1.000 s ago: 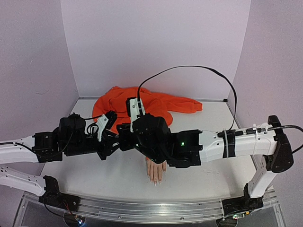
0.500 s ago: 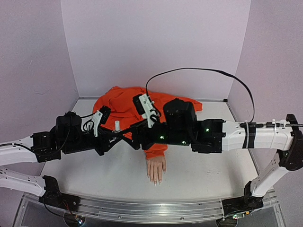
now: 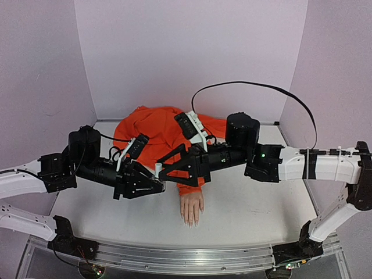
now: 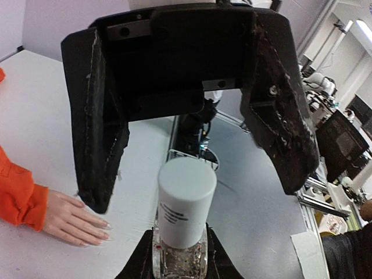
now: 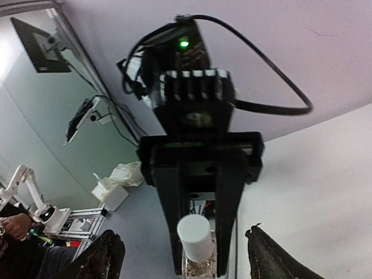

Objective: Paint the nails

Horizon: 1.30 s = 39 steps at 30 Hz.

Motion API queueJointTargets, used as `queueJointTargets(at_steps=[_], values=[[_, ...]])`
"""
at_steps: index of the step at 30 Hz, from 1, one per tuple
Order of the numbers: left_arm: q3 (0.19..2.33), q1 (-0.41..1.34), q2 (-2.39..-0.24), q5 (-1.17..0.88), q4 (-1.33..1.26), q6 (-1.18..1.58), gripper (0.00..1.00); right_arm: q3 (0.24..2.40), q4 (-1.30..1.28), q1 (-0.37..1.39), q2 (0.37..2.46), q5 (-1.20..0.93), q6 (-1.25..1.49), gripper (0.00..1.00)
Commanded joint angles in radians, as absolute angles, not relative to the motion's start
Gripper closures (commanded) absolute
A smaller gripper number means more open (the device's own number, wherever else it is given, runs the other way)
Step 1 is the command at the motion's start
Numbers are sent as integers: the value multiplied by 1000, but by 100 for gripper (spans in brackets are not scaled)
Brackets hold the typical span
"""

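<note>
Top view, left to right. The left gripper [image 3: 152,187] is clenched on a small clear bottle [image 4: 178,261], held upright by its glass body. The bottle's white cap [image 4: 186,200] carries a few lines of black print, too small to read. The contents appear colourless with pale specks, though the glass is partly hidden by the fingers. The right gripper [image 3: 165,172] is released: its jaws stand wide apart on either side of the cap without touching it. Just right of both grippers and nearer the table's [image 3: 256,203] front edge, the mannequin hand [image 3: 192,206] lies palm down, fingers pointing near. The nails [image 3: 189,223] tip those fingers. The orange sleeve [image 3: 154,128] spreads behind, toward the far wall.
</note>
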<state>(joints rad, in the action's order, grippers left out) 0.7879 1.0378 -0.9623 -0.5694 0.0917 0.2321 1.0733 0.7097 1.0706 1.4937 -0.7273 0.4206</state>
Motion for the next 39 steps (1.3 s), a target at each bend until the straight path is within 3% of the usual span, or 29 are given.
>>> queueJointTargets(at_steps=[1, 6, 10, 20, 24, 30, 33, 36, 39], values=[[847, 1038, -994, -759, 16, 223, 100, 1112, 930, 1072, 1529, -917, 488, 35], [844, 1039, -1009, -782, 4, 229, 100, 1141, 953, 1073, 1571, -945, 510, 51], [838, 1039, -1008, -795, 5, 228, 100, 1142, 974, 1073, 1581, -951, 518, 70], [825, 1039, -993, -719, 5, 222, 100, 1131, 980, 1081, 1607, -938, 510, 100], [808, 1039, -955, -504, 5, 223, 100, 1119, 913, 1097, 1617, -827, 465, 100], [765, 1038, -893, 0, 53, 217, 100, 1118, 775, 1172, 1629, -438, 437, 100], [778, 1038, -901, 243, 107, 232, 100, 1184, 565, 1300, 1641, 146, 475, 100], [799, 1039, -929, 346, 127, 239, 100, 1277, 459, 1439, 1678, 514, 595, 100], [817, 1041, -963, 339, 127, 237, 100, 1362, 420, 1475, 1739, 562, 605, 100]])
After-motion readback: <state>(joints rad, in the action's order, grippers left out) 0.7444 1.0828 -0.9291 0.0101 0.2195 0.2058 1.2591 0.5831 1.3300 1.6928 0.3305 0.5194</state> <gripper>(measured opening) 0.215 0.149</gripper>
